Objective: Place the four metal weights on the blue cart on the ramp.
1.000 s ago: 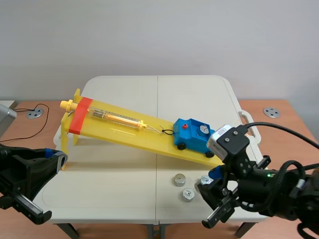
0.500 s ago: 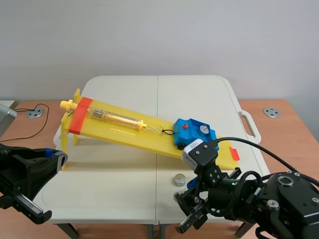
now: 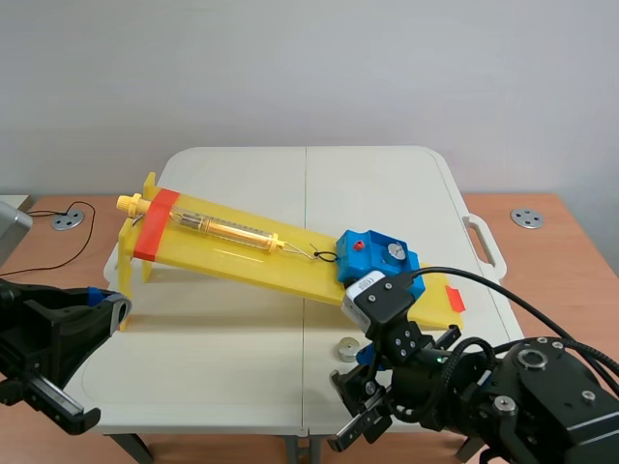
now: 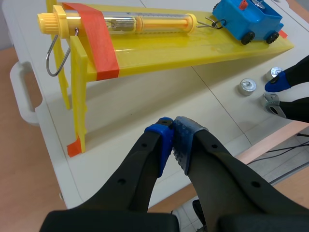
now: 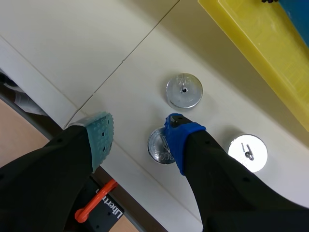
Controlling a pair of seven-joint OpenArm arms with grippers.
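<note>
one weight [image 3: 393, 252] on blue cart [image 3: 372, 268], three on table [image 5: 72, 58]

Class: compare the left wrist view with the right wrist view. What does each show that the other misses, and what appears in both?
Only the left wrist view: the left gripper, jaws shut on nothing, the spring scale and the ramp's orange-red band. Only the right wrist view: an orange clip-like part below the table edge, and the right gripper with jaws clearly open. Both: the yellow ramp, metal weights on the white table, and that gripper's blue pad.
</note>
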